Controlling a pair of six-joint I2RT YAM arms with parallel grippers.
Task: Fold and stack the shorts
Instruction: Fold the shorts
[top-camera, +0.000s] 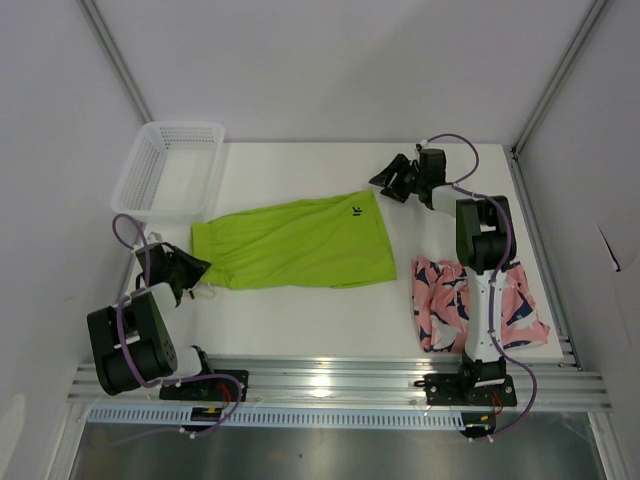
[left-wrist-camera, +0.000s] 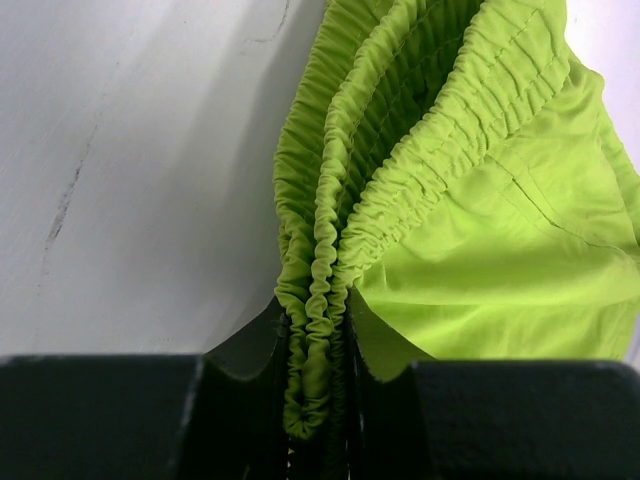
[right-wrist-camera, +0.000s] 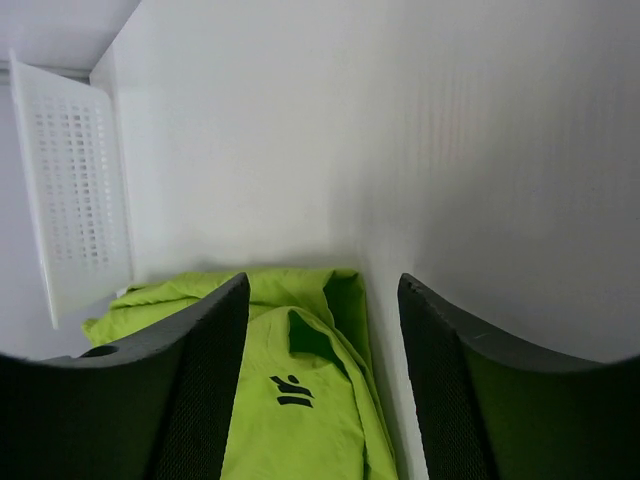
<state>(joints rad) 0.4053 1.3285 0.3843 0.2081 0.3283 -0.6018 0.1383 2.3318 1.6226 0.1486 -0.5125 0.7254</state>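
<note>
Top external shows the green shorts spread on the bench, waistband clamped in the left pincer, right pincer open and empty beside them. The pink shorts lie rumpled by the right arm; nothing stacked yet, I'd judge.

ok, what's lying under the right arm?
The pink printed shorts lie crumpled on the table beneath the right arm. The arm covers a strip through their middle, so the fabric there cannot be seen.

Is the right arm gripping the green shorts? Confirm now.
No, the right wrist view shows its jaws apart with nothing between them, the green shorts lying beyond.
</note>
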